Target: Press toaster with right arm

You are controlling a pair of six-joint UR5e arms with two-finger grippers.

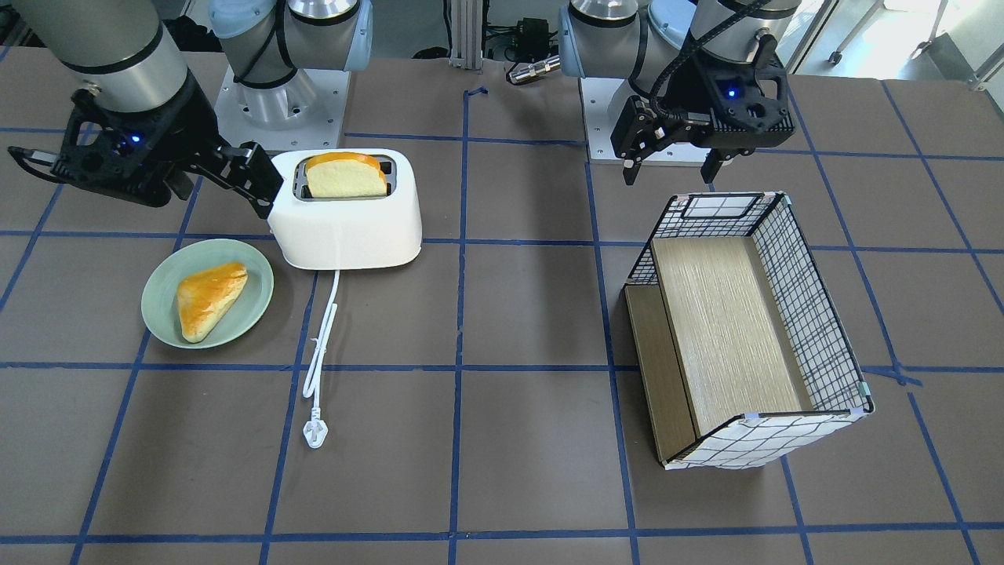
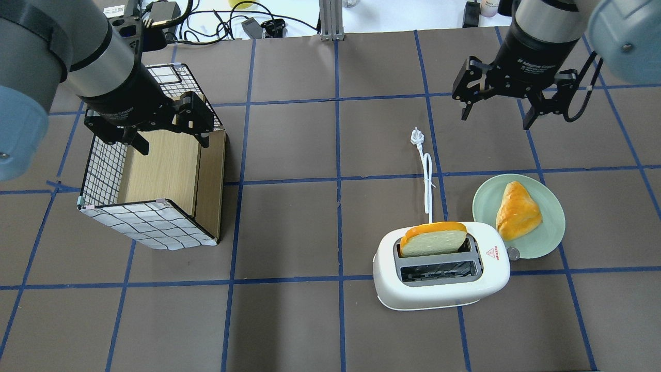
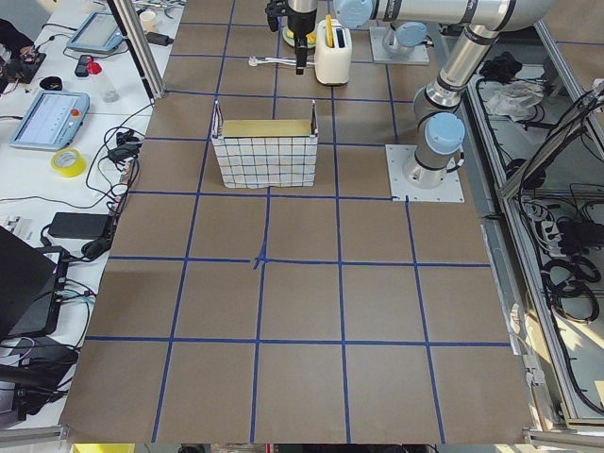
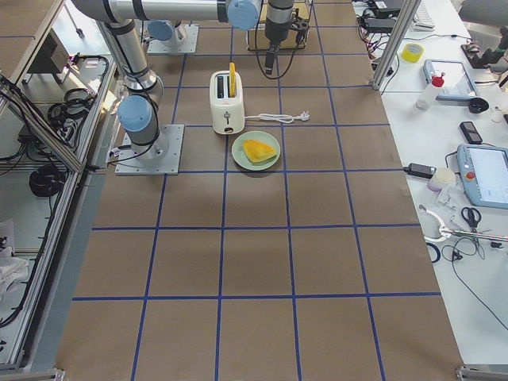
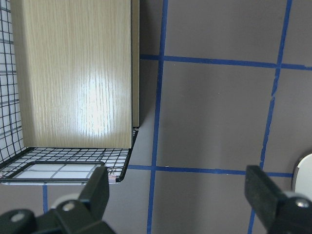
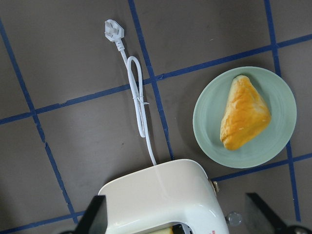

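The brown table (image 1: 533,314) is marked into squares by blue tape lines (image 1: 459,439). On one half sits a pale green plate (image 1: 161,314) carrying a golden triangular pastry (image 1: 210,298). Near the plate, a slice of bread (image 1: 345,179) with an orange crust stands on edge. Well apart from these, on the other half, there's an open box (image 1: 812,314) with black-on-white checked walls, lined inside with a wood-grain panel (image 1: 722,329). Off on the side bench I can see a yellow tape roll (image 3: 68,162) beside a grey tablet (image 3: 49,118).
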